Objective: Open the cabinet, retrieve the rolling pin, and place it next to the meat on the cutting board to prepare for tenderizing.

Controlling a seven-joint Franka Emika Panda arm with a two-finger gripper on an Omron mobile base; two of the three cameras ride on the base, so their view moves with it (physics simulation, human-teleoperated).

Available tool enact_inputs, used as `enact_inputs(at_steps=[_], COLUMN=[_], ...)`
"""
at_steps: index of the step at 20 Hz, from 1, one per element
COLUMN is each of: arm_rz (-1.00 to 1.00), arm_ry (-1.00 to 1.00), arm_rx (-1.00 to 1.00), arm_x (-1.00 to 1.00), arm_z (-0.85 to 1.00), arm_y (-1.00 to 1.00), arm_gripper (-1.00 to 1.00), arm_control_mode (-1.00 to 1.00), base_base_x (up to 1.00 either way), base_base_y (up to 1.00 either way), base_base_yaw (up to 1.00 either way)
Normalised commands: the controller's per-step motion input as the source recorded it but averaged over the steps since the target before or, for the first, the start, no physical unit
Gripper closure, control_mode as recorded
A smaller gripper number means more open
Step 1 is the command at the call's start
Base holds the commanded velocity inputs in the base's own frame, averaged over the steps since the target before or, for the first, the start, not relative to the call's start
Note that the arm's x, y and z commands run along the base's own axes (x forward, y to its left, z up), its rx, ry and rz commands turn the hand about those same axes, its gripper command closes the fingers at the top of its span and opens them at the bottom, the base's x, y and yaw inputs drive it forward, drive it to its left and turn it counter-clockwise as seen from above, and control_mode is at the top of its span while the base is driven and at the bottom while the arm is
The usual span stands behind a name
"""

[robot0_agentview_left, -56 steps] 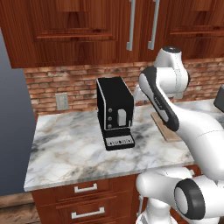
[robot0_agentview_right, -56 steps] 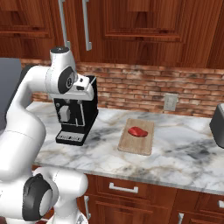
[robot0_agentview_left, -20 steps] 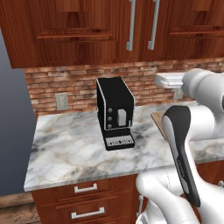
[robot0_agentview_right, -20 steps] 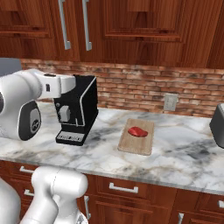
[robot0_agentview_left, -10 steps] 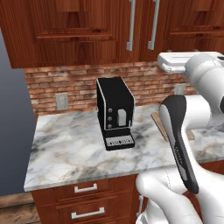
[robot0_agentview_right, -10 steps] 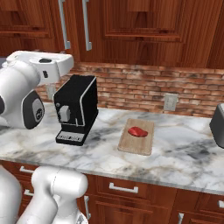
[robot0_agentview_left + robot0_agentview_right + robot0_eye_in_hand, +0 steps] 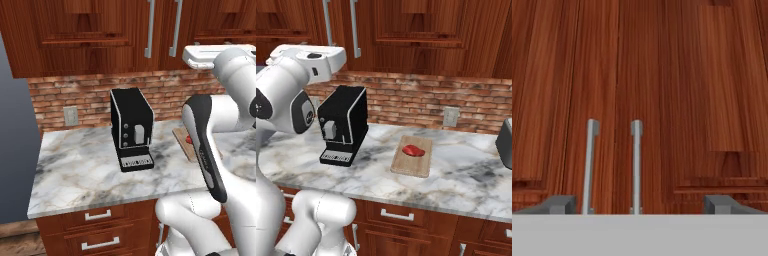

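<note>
Facing: hand [image 7: 639, 204] lifted high, aimed at the closed cabinet [image 7: 662, 75]
Fingers: spread wide, nothing between them
Handles [image 7: 636, 165]: straight ahead, apart from the fingertips

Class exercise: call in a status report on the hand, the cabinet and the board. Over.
Hand open, empty, facing the reddish-brown wooden wall cabinet. Doors shut, silver bar handles untouched. Red meat on tan cutting board. Nothing in the way.

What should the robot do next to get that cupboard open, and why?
Probably move the hand forward toward one of the two silver handles and line the open fingers up around it. The cabinet doors are shut, the fingers are spread wide and hold nothing, and in the hand view the handles sit low and left of centre, not yet between the fingers.
</note>
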Motion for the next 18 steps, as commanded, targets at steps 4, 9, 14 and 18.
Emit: enact_inputs(at_steps=[4,9,14,18], arm_rz=[0.00,0.00,0.00,0.00], arm_ry=[0.01,0.01,0.00,0.00], arm_rx=[0.00,0.00,0.00,0.00], arm_x=[0.34,0.28,0.08,0.00], arm_z=[0.00,0.00,0.00,0.00], arm_y=[-0.08,0.00,0.00,0.00], arm_gripper=[-1.00,-1.00,-1.00,-1.00], arm_control_mode=[-1.00,-1.00,-1.00,-1.00], base_base_x=[0.00,0.00,0.00,0.00], base_base_y=[0.00,0.00,0.00,0.00], base_base_yaw=[0.00,0.00,0.00,0.00])
